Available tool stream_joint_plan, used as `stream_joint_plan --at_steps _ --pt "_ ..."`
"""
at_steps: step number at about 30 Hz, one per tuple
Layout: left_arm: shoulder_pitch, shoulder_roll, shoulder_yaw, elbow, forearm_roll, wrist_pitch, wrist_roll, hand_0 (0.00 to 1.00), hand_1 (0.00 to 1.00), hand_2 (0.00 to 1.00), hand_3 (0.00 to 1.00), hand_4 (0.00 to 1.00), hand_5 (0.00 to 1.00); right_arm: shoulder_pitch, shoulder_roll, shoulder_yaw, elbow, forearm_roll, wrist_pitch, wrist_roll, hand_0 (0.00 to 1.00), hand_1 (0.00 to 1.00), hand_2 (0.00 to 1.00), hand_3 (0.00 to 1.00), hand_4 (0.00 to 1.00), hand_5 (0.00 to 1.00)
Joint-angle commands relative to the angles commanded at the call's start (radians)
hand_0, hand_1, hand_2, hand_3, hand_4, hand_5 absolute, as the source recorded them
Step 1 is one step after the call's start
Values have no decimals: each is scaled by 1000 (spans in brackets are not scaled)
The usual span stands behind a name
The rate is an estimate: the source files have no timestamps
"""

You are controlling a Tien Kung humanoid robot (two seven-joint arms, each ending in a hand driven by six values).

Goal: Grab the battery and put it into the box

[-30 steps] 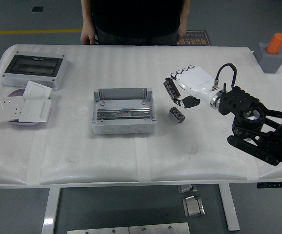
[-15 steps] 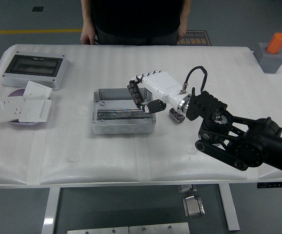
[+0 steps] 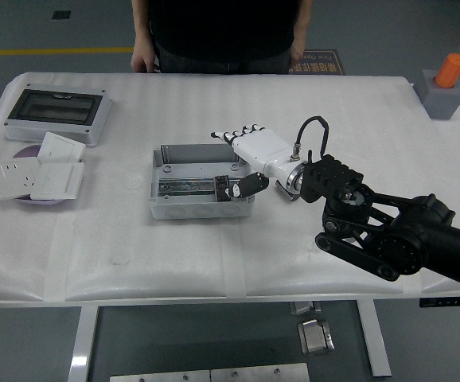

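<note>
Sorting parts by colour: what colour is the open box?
Light grey box, head view.

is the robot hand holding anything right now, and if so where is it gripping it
Nothing is visibly held. The right hand hangs over the right end of the grey box with its fingers spread. A dark cylinder, likely the battery, lies inside the box by the thumb.

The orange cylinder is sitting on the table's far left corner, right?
Not quite. The head view shows the orange cylinder on its grey block at the table's far right corner, not the left.
</note>
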Motion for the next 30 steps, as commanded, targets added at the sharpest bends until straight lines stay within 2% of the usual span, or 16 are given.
stream_joint_plan --at_steps 5,7,13,18,19,20,23,24,29,30 --pt "-1 -1 2 0 -3 1 0 623 639 442 580 404 391 3 -11 -8 5 6 -6 -1 998 998 998 998 998 615" --pt "-2 -1 4 0 -6 1 0 623 639 442 580 404 391 14 -33 -23 14 3 -18 1 998 998 998 998 998 639" --pt "-4 0 7 0 -14 4 -2 623 639 442 580 403 391 64 -146 -102 53 -44 -54 20 998 998 998 998 998 641" --pt "-4 2 5 0 -15 5 -2 623 639 442 580 403 391 121 -237 -203 58 -136 -74 35 998 998 998 998 998 641" --pt "-4 3 5 0 -16 5 -3 623 639 442 581 403 391 132 -249 -227 56 -156 -74 39 998 902 910 956 998 586" --pt "-5 3 6 0 -18 5 -3 623 639 442 581 403 391 142 -258 -249 53 -175 -70 45 998 902 910 956 998 586" --pt "-6 4 8 0 -18 6 -4 623 639 442 581 403 391 162 -270 -277 43 -207 -41 69 998 902 910 956 998 586" --pt "-6 5 10 0 -19 6 -5 623 639 442 580 403 390 168 -269 -277 36 -214 -27 82 998 851 858 878 998 495" --pt "-9 5 16 0 -22 6 -8 623 639 442 580 403 390 182 -249 -249 0 -234 28 127 998 851 858 878 998 495" --pt "-9 5 16 0 -22 6 -8 623 639 442 581 402 389 183 -244 -244 -7 -237 36 134 939 769 770 804 929 307"
